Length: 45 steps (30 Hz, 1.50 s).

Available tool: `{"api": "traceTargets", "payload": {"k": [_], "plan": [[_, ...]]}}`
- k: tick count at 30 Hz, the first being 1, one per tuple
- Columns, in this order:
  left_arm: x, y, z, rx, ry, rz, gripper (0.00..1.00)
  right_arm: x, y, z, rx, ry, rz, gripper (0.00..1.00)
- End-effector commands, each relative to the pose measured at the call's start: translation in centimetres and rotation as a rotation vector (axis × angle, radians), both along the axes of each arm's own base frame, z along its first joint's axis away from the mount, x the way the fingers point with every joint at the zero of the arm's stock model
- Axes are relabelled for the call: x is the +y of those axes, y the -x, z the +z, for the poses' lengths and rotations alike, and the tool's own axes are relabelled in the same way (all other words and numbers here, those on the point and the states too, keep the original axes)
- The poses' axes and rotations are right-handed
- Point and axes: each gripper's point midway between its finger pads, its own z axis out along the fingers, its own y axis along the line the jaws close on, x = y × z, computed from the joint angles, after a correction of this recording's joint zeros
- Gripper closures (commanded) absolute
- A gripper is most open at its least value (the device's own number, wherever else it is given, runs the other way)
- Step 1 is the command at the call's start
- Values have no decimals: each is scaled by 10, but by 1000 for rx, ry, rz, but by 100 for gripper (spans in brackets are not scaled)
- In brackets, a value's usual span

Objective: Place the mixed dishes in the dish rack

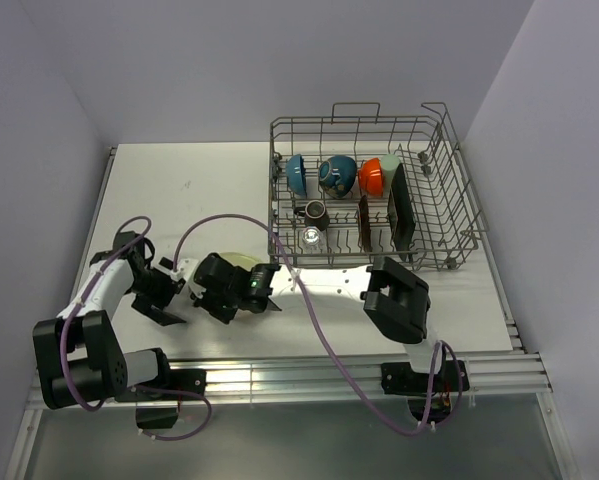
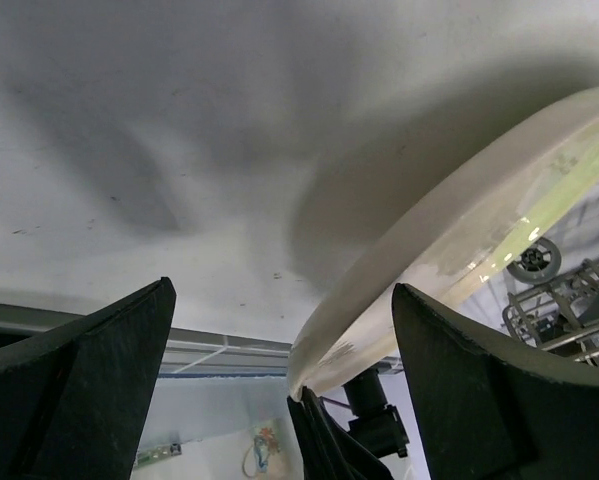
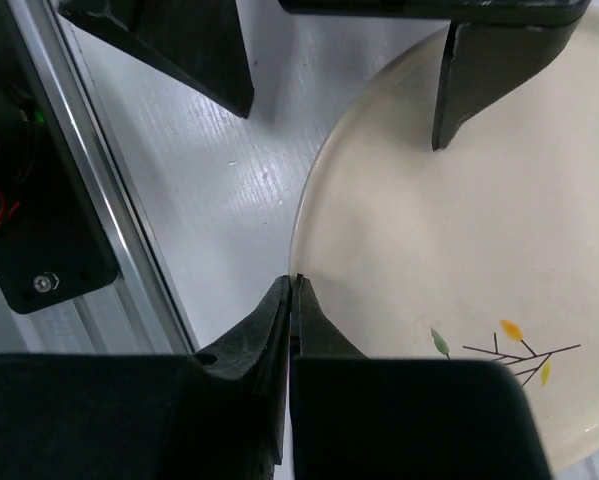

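The cream round plate [image 3: 459, 230] with a small twig drawing is tilted up off the white table. My right gripper [image 3: 294, 285] is shut on its near rim, and its arm reaches left across the table [image 1: 207, 290]. My left gripper [image 2: 281, 290] is open, and the plate's edge [image 2: 459, 240] runs between its wide fingers without a grip. From above the plate [image 1: 237, 260] is mostly hidden under both grippers. The dish rack [image 1: 449, 180] at the back right holds an orange bowl [image 1: 371, 176], a blue-inside bowl [image 1: 337, 175], a brown mug [image 1: 314, 212], a clear glass [image 1: 310, 237] and black square plates [image 1: 401, 205].
A blue bowl [image 1: 296, 172] and a pale green cup [image 1: 391, 165] also stand in the rack. The table's metal rail [image 3: 99, 230] runs along the near edge just beside the plate. Purple cables [image 1: 309, 300] loop over the table between the arms.
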Motion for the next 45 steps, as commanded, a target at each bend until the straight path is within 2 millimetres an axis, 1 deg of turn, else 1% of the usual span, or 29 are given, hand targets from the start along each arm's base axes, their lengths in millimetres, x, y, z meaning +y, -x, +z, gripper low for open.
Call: {"api": "traceTargets", "payload": {"k": [1, 5, 9, 11, 14, 18, 21, 24, 27, 28, 30, 31, 33, 34, 36, 37, 38, 40, 41, 42, 43, 44, 45], "plan": [[-9, -15, 8, -104, 48, -13, 4, 3, 4, 34, 21, -94, 18, 100], [-23, -32, 17, -191, 112, -5, 7, 2, 4, 32, 37, -94, 22, 100], [-30, -42, 17, -207, 125, -15, 9, 1, 3, 34, 48, -99, 26, 100], [-34, -44, 15, -201, 128, -25, 10, 1, 4, 36, 61, -110, 30, 100], [-41, -47, 11, -192, 130, -49, 13, -1, -2, 40, 71, -121, 17, 100], [-46, -50, 11, -199, 137, -59, 16, -3, -5, 45, 89, -139, 14, 100], [-49, -54, 13, -229, 160, -58, 22, -4, -8, 45, 97, -142, 13, 100], [-54, -58, 18, -263, 186, -72, 32, -6, -12, 44, 108, -143, 3, 100], [-53, -61, 22, -301, 180, -100, 35, -7, -14, 44, 116, -147, -3, 100], [-55, -62, 24, -320, 188, -111, 40, -7, -15, 44, 119, -150, -4, 100], [-56, -62, 25, -335, 194, -118, 47, -7, -18, 47, 120, -158, -9, 100], [-57, -62, 24, -339, 200, -119, 55, -8, -19, 48, 122, -159, -10, 100], [-57, -63, 28, -358, 204, -123, 66, -10, -20, 48, 129, -159, -16, 100], [-57, -64, 29, -365, 203, -126, 78, -12, -22, 50, 127, -160, -22, 100], [-56, -63, 32, -360, 190, -131, 100, -16, -29, 52, 101, -146, -60, 100], [-55, -62, 31, -356, 183, -139, 100, -21, -32, 54, 89, -133, -80, 98], [-55, -61, 32, -354, 182, -143, 100, -24, -34, 55, 74, -125, -90, 84], [-52, -57, 35, -328, 166, -144, 100, -30, -38, 61, 41, -114, -108, 68], [-51, -56, 36, -322, 158, -145, 100, -32, -38, 61, 28, -107, -94, 51], [-50, -52, 37, -296, 146, -143, 100, -33, -38, 63, 17, -101, -88, 44], [-48, -49, 38, -287, 136, -149, 100, -34, -33, 63, 13, -94, -68, 37], [-48, -47, 39, -276, 131, -152, 100, -34, -31, 64, 0, -92, -45, 27], [-48, -47, 43, -278, 128, -158, 100, -34, -32, 64, -16, -86, -50, 23]]}}
